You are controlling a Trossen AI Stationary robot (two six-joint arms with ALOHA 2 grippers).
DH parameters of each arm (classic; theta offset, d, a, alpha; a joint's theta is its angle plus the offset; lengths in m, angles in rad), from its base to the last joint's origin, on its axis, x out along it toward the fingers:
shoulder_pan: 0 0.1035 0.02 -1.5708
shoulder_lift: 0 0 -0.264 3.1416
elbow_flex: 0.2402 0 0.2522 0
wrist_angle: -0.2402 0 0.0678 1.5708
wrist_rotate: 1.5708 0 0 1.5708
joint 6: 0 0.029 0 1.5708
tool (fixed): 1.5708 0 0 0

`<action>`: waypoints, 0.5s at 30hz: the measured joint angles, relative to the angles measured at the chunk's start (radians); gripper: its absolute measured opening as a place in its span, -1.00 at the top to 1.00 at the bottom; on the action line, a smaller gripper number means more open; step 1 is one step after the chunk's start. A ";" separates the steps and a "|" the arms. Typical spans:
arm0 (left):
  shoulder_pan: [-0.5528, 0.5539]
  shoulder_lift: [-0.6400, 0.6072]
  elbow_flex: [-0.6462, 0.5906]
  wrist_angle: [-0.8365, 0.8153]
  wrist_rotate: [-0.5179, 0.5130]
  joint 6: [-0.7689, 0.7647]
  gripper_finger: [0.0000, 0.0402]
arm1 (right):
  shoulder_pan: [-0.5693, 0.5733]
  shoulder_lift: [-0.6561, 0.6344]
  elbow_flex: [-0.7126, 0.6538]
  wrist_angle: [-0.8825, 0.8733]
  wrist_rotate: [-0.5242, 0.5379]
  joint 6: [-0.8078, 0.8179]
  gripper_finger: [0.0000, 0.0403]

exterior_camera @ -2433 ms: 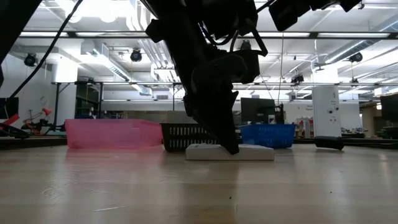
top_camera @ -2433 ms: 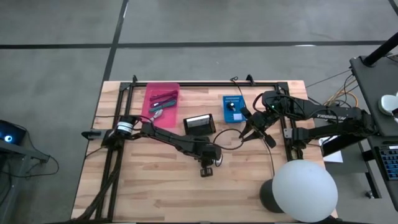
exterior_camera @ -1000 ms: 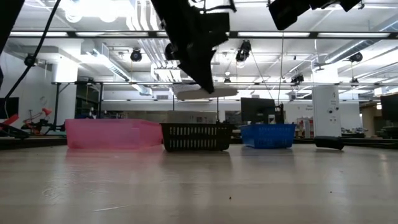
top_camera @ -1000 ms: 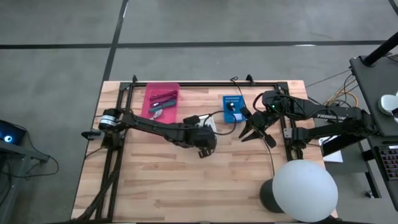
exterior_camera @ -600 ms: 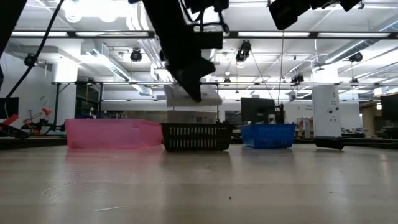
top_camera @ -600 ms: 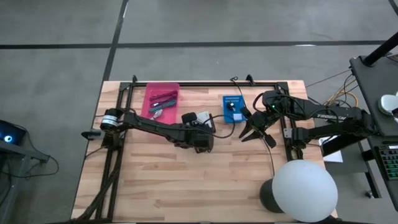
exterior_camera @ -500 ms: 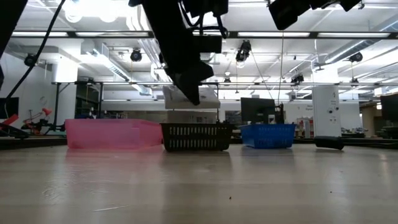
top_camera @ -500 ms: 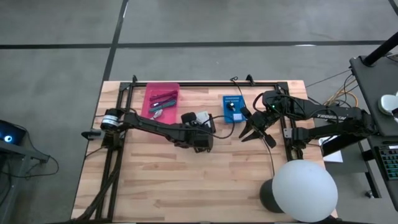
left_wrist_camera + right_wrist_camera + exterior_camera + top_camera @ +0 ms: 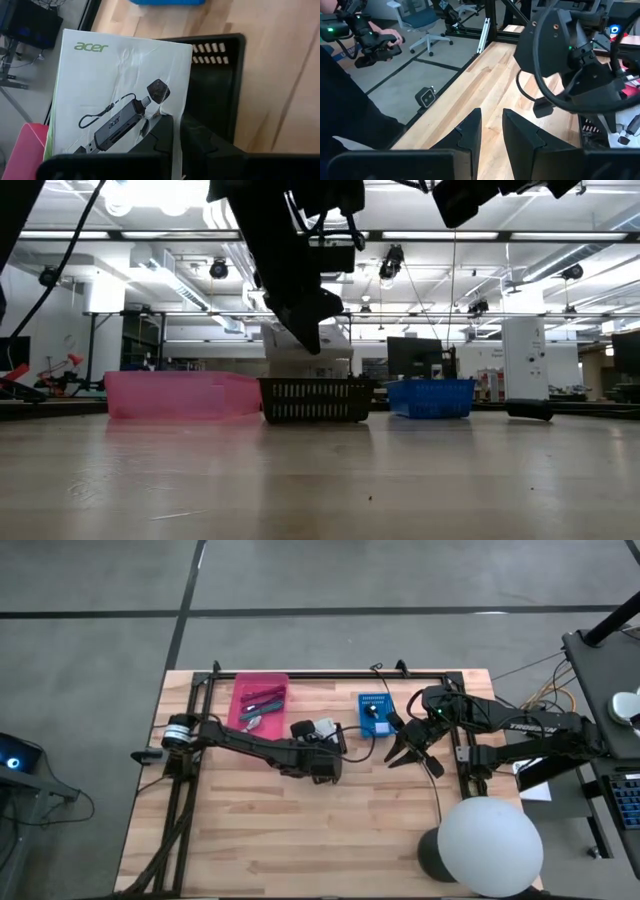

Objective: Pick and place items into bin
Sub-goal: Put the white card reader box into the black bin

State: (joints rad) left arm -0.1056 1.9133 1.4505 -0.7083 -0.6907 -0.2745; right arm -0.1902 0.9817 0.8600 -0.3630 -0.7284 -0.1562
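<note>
I have the white packet (image 9: 120, 105) clamped in the left gripper (image 9: 172, 137), held up in the air over the black basket (image 9: 220, 95), a little left of centre in the high view. Its face reads "acer" in green at the upper left corner, with a printed picture of a dark card-reader dongle that also carries the word "acer". In the left wrist view its long axis runs up and down the frame, logo end uppermost. In the low view the packet (image 9: 305, 342) hangs just above the basket's rim (image 9: 315, 388), near the frame's centre.

The pink bin (image 9: 262, 702) sits to the upper left of the basket with pen-like sticks (image 9: 263, 695) in it; the blue bin (image 9: 376, 714) is to the right. The right gripper (image 9: 400, 756) waits beside the blue bin, fingers a narrow gap apart.

The table (image 9: 260, 840) is pale wooden planks. Behind it I see a workshop hall with ceiling lights and racks; a person's hand (image 9: 390, 37) shows at the upper left of the right wrist view.
</note>
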 joint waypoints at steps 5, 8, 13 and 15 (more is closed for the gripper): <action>0.021 0.000 -0.007 0.016 0.004 -0.003 0.87 | 0.000 0.000 0.000 0.000 0.000 0.000 0.66; 0.027 0.000 -0.022 0.048 0.008 0.001 0.75 | 0.000 0.000 0.000 0.000 0.000 0.015 0.66; 0.027 0.000 -0.035 0.064 0.028 0.001 0.56 | 0.000 0.000 0.000 0.000 0.000 0.023 0.66; 0.027 0.000 -0.041 0.065 0.047 0.002 0.50 | 0.000 0.000 0.000 0.000 0.000 0.023 0.66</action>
State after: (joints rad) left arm -0.0784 1.9129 1.4096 -0.6431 -0.6436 -0.2727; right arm -0.1902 0.9821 0.8600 -0.3630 -0.7284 -0.1337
